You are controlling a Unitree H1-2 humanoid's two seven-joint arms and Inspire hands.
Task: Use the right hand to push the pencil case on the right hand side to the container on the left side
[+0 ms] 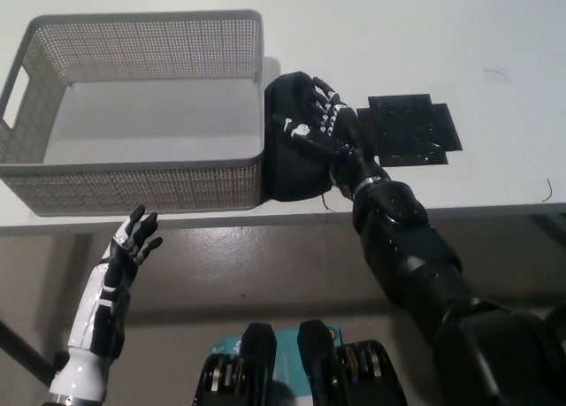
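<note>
The black pencil case (pixel 289 163) lies on the white table, pressed against the right wall of the grey mesh container (pixel 133 172). My black right hand (pixel 317 123) rests flat on the case's upper right part with its fingers spread, holding nothing. My white left hand (pixel 133 245) hangs open below the table's front edge at the lower left, apart from everything.
A flat black square mat (pixel 411 130) lies on the white table (pixel 495 34) right of the case, uncovered. The table's front edge (pixel 495 210) runs just below the case and container. The container's inside holds nothing.
</note>
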